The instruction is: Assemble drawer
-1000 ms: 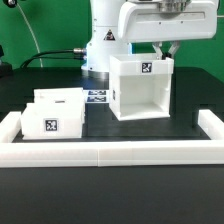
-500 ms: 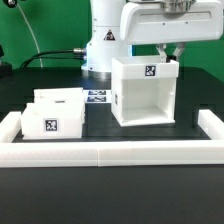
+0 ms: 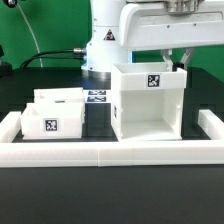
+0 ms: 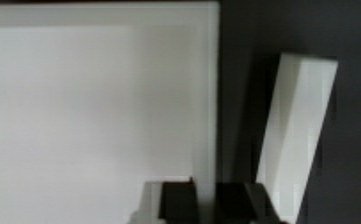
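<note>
The large white drawer housing (image 3: 150, 100) stands upright at the exterior view's right, open side toward the camera, a tag on its top front. My gripper (image 3: 178, 58) comes down from above and is shut on the top of the housing's right wall. In the wrist view the fingers (image 4: 180, 200) straddle the edge of the wide white housing wall (image 4: 97, 100), with my gripper (image 4: 218, 203) closed around it. Two small white trays sit at the left, one in front (image 3: 50, 122) with a tag, one behind it (image 3: 58, 100).
A long low white border wall (image 3: 110, 150) runs along the front and up both sides of the black table. The marker board (image 3: 97, 97) lies behind, between the trays and the housing. The robot's base (image 3: 105, 40) stands at the back.
The housing, held by my gripper, has moved toward the camera and a little to the exterior view's right. The two trays have not moved.
</note>
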### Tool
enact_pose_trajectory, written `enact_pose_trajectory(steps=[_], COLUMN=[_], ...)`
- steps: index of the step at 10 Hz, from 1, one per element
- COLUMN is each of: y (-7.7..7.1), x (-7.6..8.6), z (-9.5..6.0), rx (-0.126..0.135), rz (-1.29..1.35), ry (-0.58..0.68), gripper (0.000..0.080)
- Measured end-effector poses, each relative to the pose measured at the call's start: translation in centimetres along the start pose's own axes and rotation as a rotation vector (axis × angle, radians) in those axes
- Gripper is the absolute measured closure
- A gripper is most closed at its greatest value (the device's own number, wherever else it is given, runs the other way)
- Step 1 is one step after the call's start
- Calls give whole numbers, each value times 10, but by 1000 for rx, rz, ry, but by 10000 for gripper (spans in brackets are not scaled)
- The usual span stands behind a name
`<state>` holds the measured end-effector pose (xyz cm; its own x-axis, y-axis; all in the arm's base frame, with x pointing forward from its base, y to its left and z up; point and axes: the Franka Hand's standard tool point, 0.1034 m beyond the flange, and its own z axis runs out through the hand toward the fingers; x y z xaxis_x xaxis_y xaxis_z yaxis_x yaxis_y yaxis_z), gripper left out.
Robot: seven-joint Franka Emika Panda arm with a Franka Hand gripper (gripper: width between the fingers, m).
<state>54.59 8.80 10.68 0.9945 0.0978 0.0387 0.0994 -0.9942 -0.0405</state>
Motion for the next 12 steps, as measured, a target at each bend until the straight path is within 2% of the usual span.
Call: enact_pose_trajectory(steps=[2,4,9,10,12], y=[-2,-2,-8,-10,-5], x=[28,29,30,30,34], z=[1,1,0,1,0], rx=[8,10,43,49,57], rz=[27,41,318,463,638], ry=[58,62,62,63,62], gripper=[762,762,762,762,762])
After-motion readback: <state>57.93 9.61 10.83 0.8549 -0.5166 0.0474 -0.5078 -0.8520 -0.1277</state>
